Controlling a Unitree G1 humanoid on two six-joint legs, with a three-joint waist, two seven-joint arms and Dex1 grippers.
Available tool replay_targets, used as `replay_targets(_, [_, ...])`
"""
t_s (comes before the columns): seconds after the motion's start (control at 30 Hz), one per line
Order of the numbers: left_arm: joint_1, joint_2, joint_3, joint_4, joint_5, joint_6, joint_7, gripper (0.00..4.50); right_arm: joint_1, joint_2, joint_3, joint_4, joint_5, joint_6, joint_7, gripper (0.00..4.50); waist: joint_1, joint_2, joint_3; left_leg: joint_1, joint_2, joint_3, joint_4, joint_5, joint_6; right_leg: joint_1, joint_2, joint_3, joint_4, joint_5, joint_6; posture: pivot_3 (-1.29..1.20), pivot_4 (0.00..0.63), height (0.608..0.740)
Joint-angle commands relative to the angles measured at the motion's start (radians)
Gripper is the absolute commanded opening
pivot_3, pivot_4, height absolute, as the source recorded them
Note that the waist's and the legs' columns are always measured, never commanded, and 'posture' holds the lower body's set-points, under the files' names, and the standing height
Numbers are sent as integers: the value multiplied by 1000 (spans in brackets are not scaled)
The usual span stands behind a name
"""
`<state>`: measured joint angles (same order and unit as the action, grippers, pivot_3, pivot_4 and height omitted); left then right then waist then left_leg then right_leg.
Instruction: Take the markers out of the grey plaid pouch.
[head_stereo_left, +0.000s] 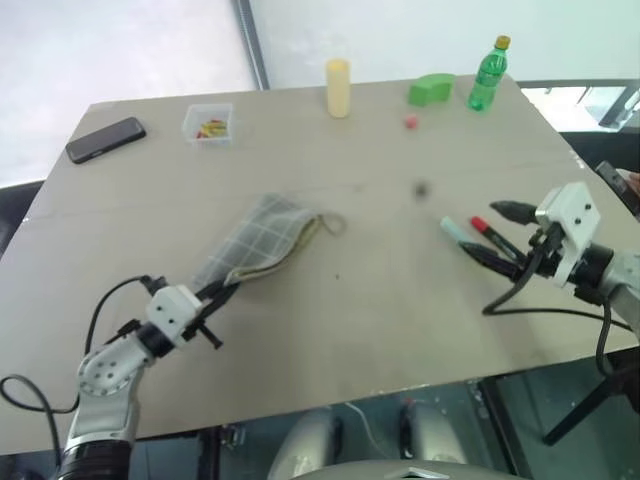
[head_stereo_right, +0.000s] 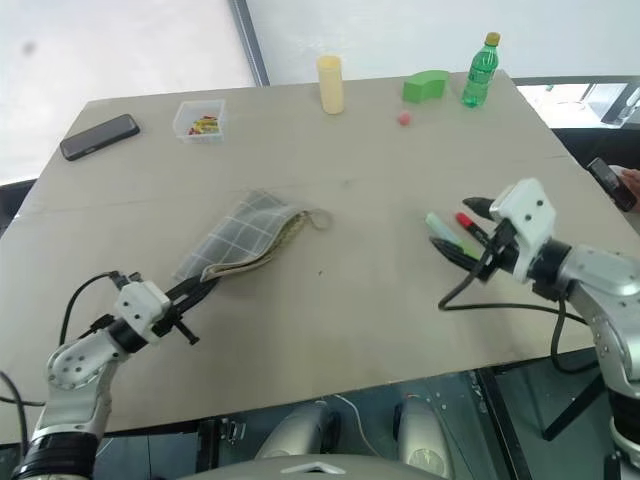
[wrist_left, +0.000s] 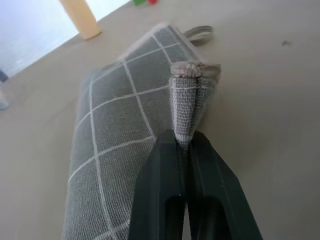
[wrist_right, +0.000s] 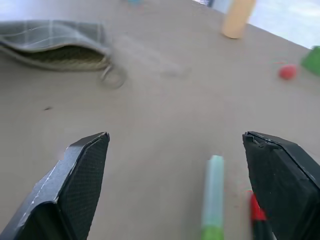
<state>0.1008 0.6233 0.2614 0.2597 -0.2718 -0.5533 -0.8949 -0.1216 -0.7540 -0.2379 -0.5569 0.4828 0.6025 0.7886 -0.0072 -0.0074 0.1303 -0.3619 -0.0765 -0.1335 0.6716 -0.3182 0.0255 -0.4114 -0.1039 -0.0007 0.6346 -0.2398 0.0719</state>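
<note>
The grey plaid pouch (head_stereo_left: 265, 240) lies slanted on the table left of centre, its cord loop (head_stereo_left: 335, 224) at the far end. My left gripper (head_stereo_left: 222, 293) is shut on the pouch's near corner; in the left wrist view the black fingers (wrist_left: 165, 185) pinch the folded seam of the pouch (wrist_left: 120, 115). Two markers lie side by side on the table at the right, a pale teal one (head_stereo_left: 455, 232) and a red one (head_stereo_left: 492, 232). Over them hovers my right gripper (head_stereo_left: 482, 228), open with nothing between its fingers. The right wrist view shows the teal marker (wrist_right: 214, 195) and the pouch's mouth (wrist_right: 55, 55).
Along the far edge stand a black phone (head_stereo_left: 105, 139), a clear box of coloured bits (head_stereo_left: 209, 123), a yellow cylinder (head_stereo_left: 338, 88), a green block (head_stereo_left: 431, 89) and a green bottle (head_stereo_left: 487, 75). A small red ball (head_stereo_left: 410, 122) lies near the block.
</note>
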Motion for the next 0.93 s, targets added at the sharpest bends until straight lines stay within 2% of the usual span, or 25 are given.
replay_targets(0.03, [23,22,51,-21,-58,-29,-17,981,16,-12,-8,-47,0,-75,29,4370,0,0,0,0,0,0,0,0,0,0,0,0,0,0,0,0,150,740])
replay_targets(0.07, [26,24,61,-26,-72,-18,-16,1404,24,-11,-10,-48,2,-95,41,4370,0,0,0,0,0,0,0,0,0,0,0,0,0,0,0,0,150,740])
replay_targets(0.1, [28,27,69,-29,-78,-10,-13,2103,33,-12,-12,-49,3,-113,52,4370,0,0,0,1,0,0,0,0,0,0,0,0,0,0,0,0,150,740])
replay_targets(0.13, [30,31,75,-30,-79,-3,-8,2103,42,-13,-13,-51,2,-132,63,4370,1,0,0,1,0,0,0,0,0,0,0,0,0,0,0,0,150,740])
replay_targets(0.23, [63,46,96,-65,-137,79,-30,3518,64,-22,-16,-48,2,-179,97,4370,-1,0,0,1,1,-1,0,0,0,1,1,-1,1,0,0,0,150,740])
replay_targets(0.27, [91,54,100,-105,-198,150,-57,4120,69,-23,-19,-46,9,-187,107,4370,-2,0,0,1,1,-1,0,0,0,1,1,-1,1,0,0,0,150,740])
replay_targets(0.3, [127,63,108,-160,-273,228,-87,4365,74,-26,-26,-44,15,-193,114,4370,-4,0,0,1,1,-1,0,0,0,1,1,-1,0,0,0,0,150,740])
replay_targets(0.4, [233,79,158,-349,-484,434,-119,4365,95,-32,-60,-36,42,-207,134,4370,-7,-1,1,1,1,0,0,0,0,1,0,0,0,0,0,0,150,740])
replay_targets(0.5, [310,88,207,-470,-524,553,-61,4365,146,-49,-109,-21,44,-220,157,4370,2,-1,2,1,1,-1,0,0,1,1,0,-1,-1,0,0,0,150,740])
replay_targets(0.7, [436,59,252,-578,-483,619,-37,4365,353,-87,-260,23,19,-225,202,4370,20,0,2,2,1,1,-1,0,1,3,1,0,-3,0,0,0,150,740])
replay_targets(0.93, [446,47,248,-580,-449,643,-57,4365,420,-75,-275,72,3,-246,201,4370,20,0,2,5,3,1,-1,-1,1,6,2,0,-3,0,0,0,150,740])
